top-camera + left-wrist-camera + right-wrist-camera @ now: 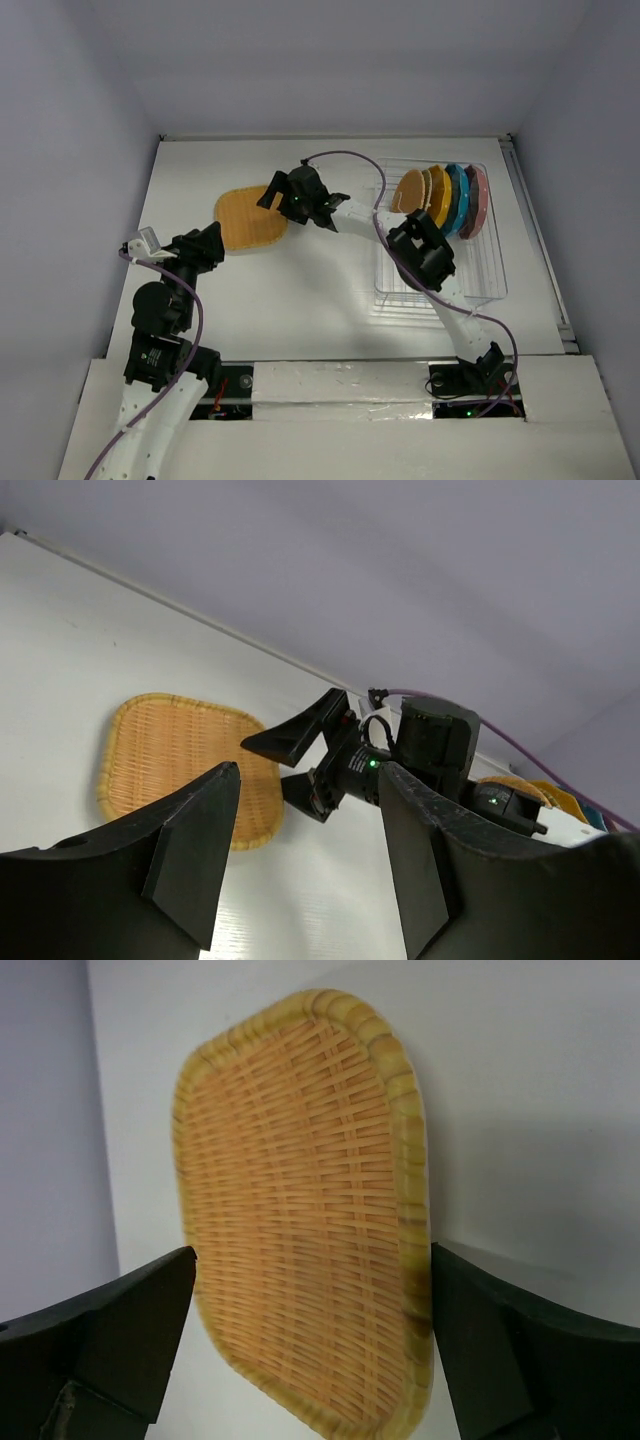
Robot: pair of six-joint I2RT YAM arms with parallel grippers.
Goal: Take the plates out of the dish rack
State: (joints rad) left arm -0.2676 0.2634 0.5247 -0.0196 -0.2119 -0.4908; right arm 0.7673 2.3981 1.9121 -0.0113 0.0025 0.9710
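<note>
With the woven plate (248,222) flat on the table (330,290) left of the rack (485,280), between the right gripper (272,195)'s wide jaws, and the left gripper (212,243) half-open and empty, set-down looks done; next, lift clear and fetch one of the standing plates (445,195).

Woven plate (300,1210) btwn spread fingers (120,1330) of end effector (312,1260).
</note>
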